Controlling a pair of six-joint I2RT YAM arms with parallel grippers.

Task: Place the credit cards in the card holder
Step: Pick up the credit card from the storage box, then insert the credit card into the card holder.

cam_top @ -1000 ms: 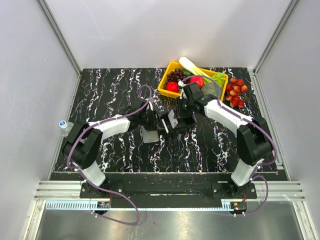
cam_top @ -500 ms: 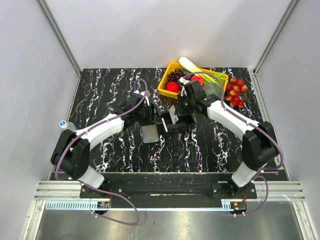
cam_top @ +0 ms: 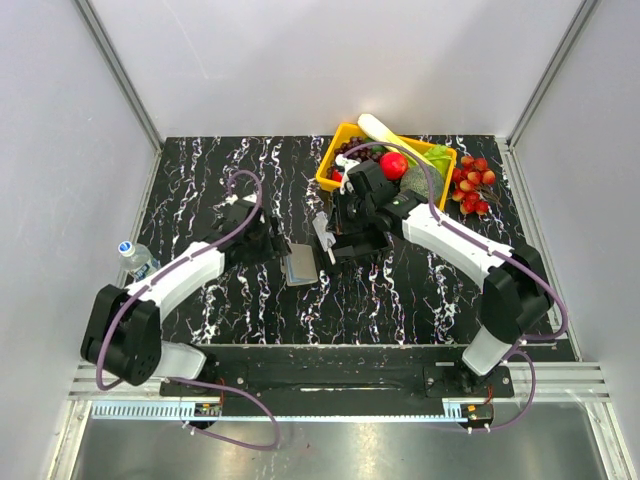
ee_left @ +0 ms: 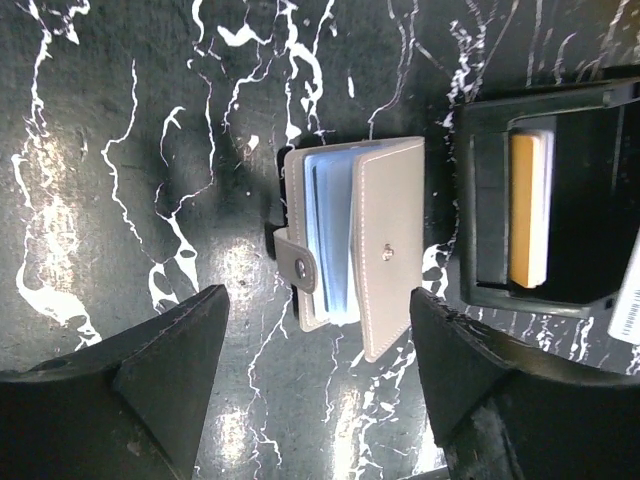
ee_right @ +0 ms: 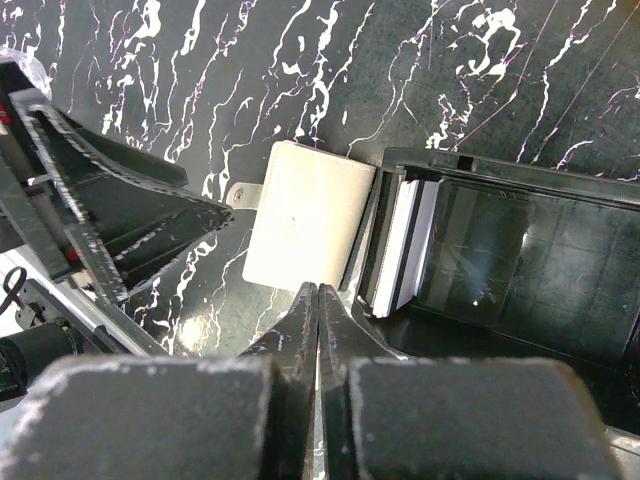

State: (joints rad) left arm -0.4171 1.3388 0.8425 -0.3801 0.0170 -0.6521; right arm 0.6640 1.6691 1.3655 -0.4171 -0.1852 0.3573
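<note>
Fingers of the left gripper [ee_left: 315, 320] have spread and drawn back, leaving the grey card holder [ee_left: 355, 245] ajar beside the black tray [ee_left: 485, 200]. The credit cards [ee_left: 527, 205] wait in that tray, and the right gripper [ee_right: 318, 292] hovers pressed together.

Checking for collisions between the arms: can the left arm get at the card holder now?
Probably yes. The left gripper hangs open above the card holder, which lies uncovered on the table. The black tray sits beside it, and the right gripper, shut on a white card, is off to that side.
</note>
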